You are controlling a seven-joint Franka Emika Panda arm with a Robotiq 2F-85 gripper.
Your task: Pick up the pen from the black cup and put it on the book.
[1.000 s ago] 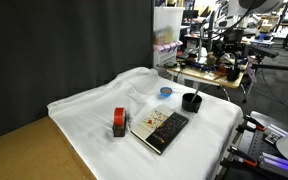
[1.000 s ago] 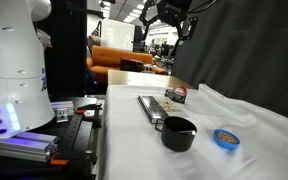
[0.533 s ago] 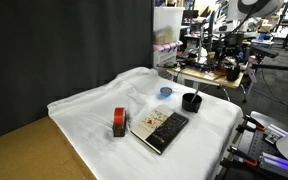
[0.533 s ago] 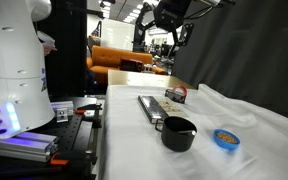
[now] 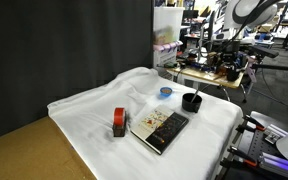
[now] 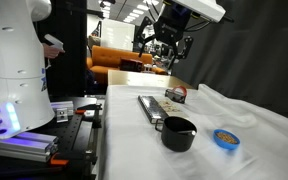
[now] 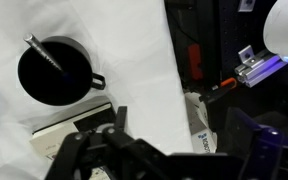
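Pen (image 7: 52, 58) sits in the black cup (image 7: 42, 88) during the approach; the tool (image 6: 173, 60), wide open and empty, must descend around it.

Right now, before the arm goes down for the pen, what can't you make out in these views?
Pen: plain in the wrist view; in an exterior view it is only a thin, light stick rising out of the black cup.
Book: in the wrist view, cut by the bottom edge and partly covered by the gripper.
Book's cover print: too small in both exterior views.
What lies in the blue disc: too small in an exterior view.
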